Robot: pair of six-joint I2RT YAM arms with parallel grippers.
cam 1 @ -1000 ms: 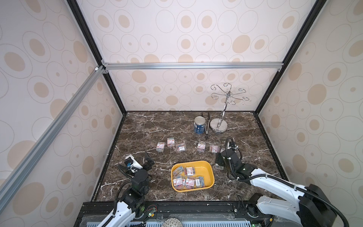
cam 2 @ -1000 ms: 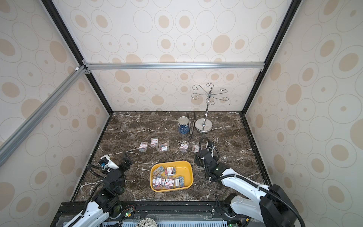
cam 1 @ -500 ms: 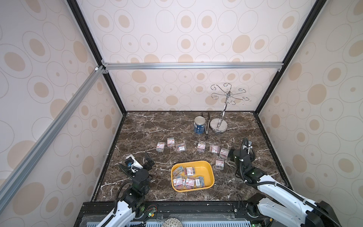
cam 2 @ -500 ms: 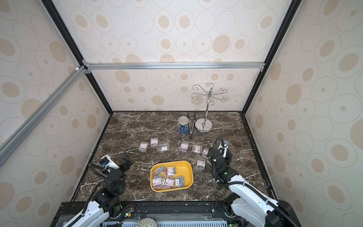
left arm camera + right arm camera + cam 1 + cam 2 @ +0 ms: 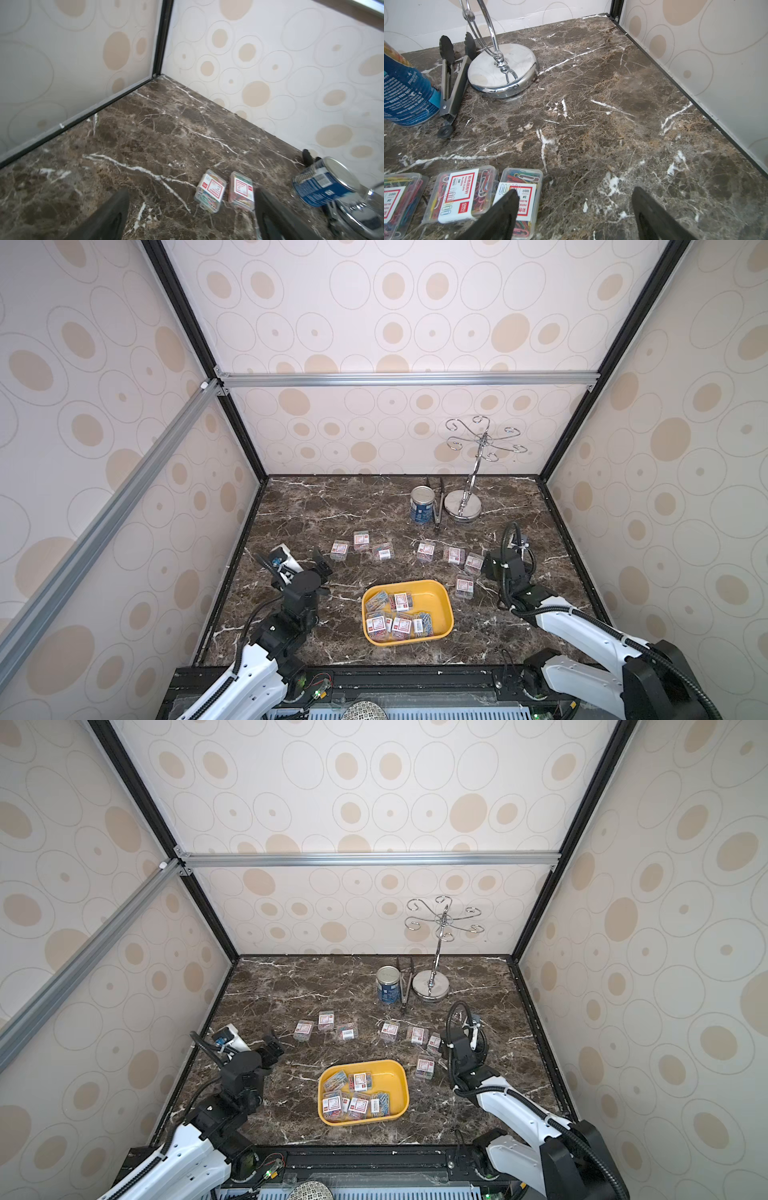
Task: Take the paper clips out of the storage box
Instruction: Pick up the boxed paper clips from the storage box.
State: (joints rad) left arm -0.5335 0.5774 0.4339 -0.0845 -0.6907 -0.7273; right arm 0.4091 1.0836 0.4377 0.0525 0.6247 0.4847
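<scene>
The yellow storage box [image 5: 441, 596] [image 5: 394, 1076] sits near the front middle, with several clear cases of paper clips [image 5: 400, 600] in it. Three more cases [image 5: 360, 540] lie behind it to the left, and several [image 5: 464, 586] lie to its right. My left gripper [image 5: 322, 566] [image 5: 191, 190] is open and empty, low at the left; two of those cases [image 5: 210, 191] lie ahead of it. My right gripper [image 5: 494, 563] [image 5: 575, 189] is open and empty beside the right-hand cases. One finger [image 5: 500, 214] overlaps the nearest case [image 5: 525, 182].
A blue-labelled tin can [image 5: 422, 505], metal tongs [image 5: 438, 506] and a chrome hook stand [image 5: 463, 502] stand at the back right. Patterned walls with black frame edges close in on three sides.
My right arm has swung right, away from the case by the box's far right corner, and has come partly back. The left arm has moved forward a little.
</scene>
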